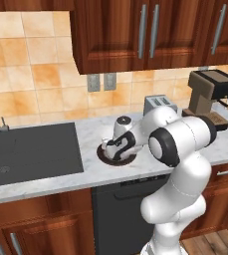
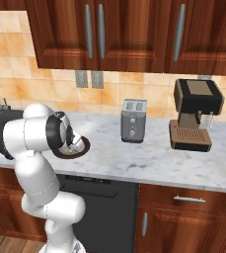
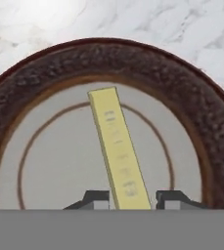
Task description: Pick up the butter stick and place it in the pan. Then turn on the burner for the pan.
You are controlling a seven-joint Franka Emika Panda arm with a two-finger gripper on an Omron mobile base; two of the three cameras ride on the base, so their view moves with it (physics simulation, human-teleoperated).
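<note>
While the arm bends low, its end effector (image 3: 131, 199) straddles the butter stick (image 3: 117, 146).

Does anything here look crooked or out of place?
Only slightly: the butter stick lies slanted across its brown-rimmed plate rather than square to the gripper, whose tips flank its near end. Nothing looks spilled or broken.

Matt butter stick (image 3: 119, 151), rough-rimmed glazed plate (image 3: 103, 66), polished marble counter (image 3: 182, 29).
</note>
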